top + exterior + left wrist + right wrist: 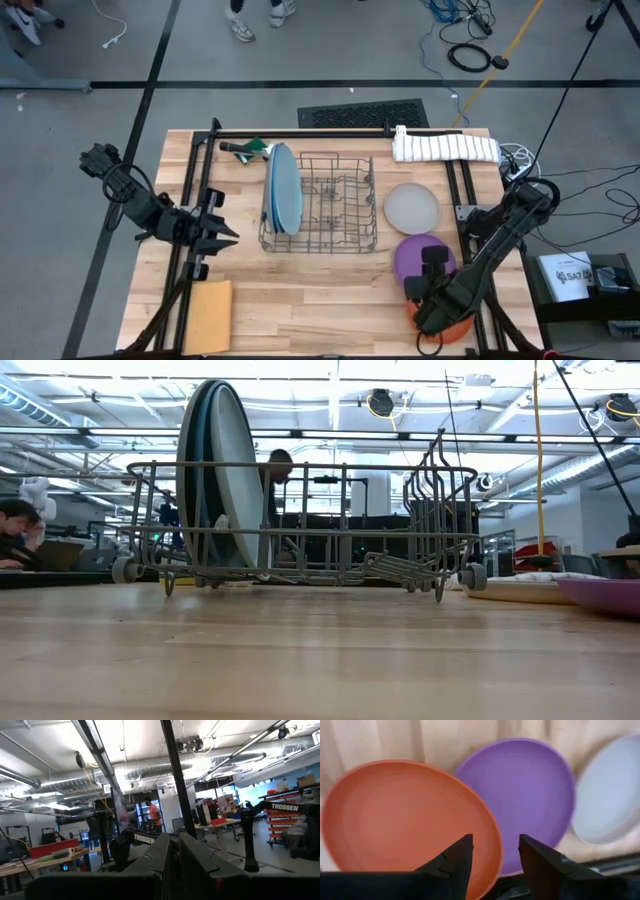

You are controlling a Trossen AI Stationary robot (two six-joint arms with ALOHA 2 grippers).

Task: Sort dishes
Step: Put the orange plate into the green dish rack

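Three large plates (283, 188) stand on edge in the left end of the wire rack (340, 215), and they show upright in the low view (222, 490). The light grey plate (412, 207), the purple plate (420, 258) and the orange plate (458, 327) lie flat in a row to the right of the rack. My right gripper (495, 851) is open just above the orange plate (405, 820). Its fingers stand either side of that plate's rim, where it overlaps the purple plate (520, 795). My left gripper (222, 235) waits shut, left of the rack.
A white ribbed cloth (445, 147) lies at the far right corner and a green-and-black brush (245, 148) at the far edge. A tan square sheet (208, 315) sits near left. Black frame rails (190, 200) run along both sides. Bare wood lies in front of the rack.
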